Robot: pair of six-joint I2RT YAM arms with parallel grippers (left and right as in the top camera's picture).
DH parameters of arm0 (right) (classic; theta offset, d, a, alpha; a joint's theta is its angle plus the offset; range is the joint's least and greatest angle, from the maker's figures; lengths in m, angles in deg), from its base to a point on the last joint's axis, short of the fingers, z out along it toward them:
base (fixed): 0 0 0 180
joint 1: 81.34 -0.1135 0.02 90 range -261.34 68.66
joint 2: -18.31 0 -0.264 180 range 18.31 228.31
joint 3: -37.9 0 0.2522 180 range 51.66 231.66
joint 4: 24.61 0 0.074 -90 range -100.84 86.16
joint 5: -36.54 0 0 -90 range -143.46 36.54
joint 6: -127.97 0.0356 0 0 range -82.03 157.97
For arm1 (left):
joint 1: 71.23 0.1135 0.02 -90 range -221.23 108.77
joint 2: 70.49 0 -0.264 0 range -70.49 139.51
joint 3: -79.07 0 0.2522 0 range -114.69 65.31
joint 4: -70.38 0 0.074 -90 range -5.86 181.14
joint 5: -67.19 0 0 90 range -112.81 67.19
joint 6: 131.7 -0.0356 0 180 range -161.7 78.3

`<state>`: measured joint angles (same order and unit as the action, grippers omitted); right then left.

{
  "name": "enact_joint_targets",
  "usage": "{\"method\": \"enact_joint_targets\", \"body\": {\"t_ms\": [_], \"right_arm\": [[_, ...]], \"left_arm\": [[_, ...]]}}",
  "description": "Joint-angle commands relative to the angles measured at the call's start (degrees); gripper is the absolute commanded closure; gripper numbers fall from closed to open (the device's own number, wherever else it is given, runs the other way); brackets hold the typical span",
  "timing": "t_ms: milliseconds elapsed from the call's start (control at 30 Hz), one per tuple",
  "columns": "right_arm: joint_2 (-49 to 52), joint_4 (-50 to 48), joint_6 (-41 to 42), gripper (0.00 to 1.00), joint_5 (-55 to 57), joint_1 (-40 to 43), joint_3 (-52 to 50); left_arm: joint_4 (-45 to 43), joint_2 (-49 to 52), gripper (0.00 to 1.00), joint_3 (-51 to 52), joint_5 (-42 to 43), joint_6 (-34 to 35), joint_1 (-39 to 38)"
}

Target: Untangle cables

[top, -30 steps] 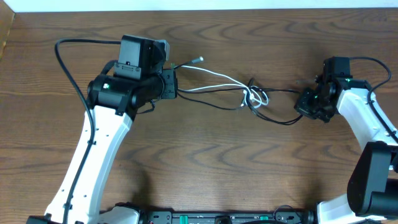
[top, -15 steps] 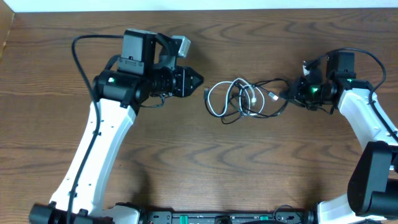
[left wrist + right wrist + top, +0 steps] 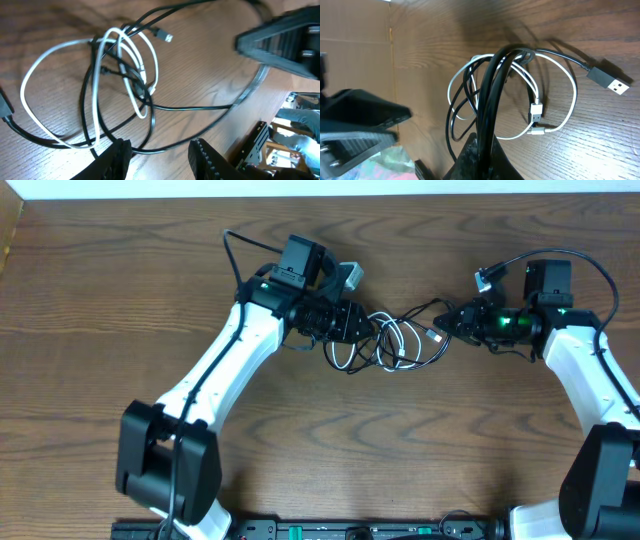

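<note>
Black cables point(image 3: 489, 95) between right fingers point(image 3: 468, 161)

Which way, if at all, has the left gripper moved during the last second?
Yes. Judged against the table in the overhead view, the left gripper went toward the table's middle and now reaches the cables.

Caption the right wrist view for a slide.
Right gripper pinches black cables looped with a white cable on the wooden table.

My left arm point(image 3: 215, 370) lay stretched toward the middle, the left gripper point(image 3: 160, 147) with its fingers spread apart. My right gripper point(image 3: 447, 323) pointed leftward at it, fingers pinched on the cables point(image 3: 487, 100).
</note>
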<state>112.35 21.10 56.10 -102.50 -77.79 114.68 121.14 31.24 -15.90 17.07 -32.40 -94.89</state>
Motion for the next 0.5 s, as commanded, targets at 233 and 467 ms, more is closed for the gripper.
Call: {"method": "enact_joint_targets", "body": {"t_ms": [233,467], "right_arm": [[-1.4,1.0,-1.3,0.99,4.5,-0.2,0.0],[-1.4,1.1,-1.3,0.99,5.2,-0.5,0.0]], "left_arm": [[2.1,5.3,0.51,-0.5,-0.4,1.3,0.0],[2.8,6.4,0.50,0.1,-0.4,2.1,0.0]]}}
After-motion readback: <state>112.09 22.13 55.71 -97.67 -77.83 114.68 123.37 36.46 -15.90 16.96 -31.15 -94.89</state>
